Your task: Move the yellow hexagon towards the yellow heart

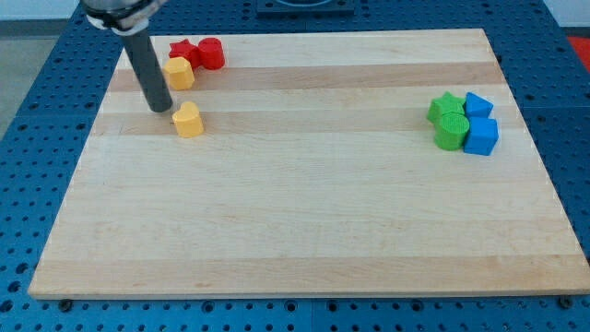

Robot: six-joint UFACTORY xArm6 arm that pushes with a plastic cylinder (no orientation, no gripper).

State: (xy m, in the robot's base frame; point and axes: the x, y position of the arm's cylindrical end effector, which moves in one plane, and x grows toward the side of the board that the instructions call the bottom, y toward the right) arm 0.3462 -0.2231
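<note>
Looking like a robotics lab bench here: a pale wooden board (pixel 304 212) is sitting on a blue perforated breadboard-style table (pixel 28 101), grid holes showing all around it, with a dark fixture (pixel 304 5) peeking in at the far edge.

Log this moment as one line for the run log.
tip left of yellow heart, below yellow hexagon | hexagon and heart apart | hexagon beside red blocks | move not done

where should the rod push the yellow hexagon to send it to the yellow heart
Press the yellow hexagon on its top face, coming from the view's top: the yellow heart lies just below it. My tip now sits left of both blocks.
</note>
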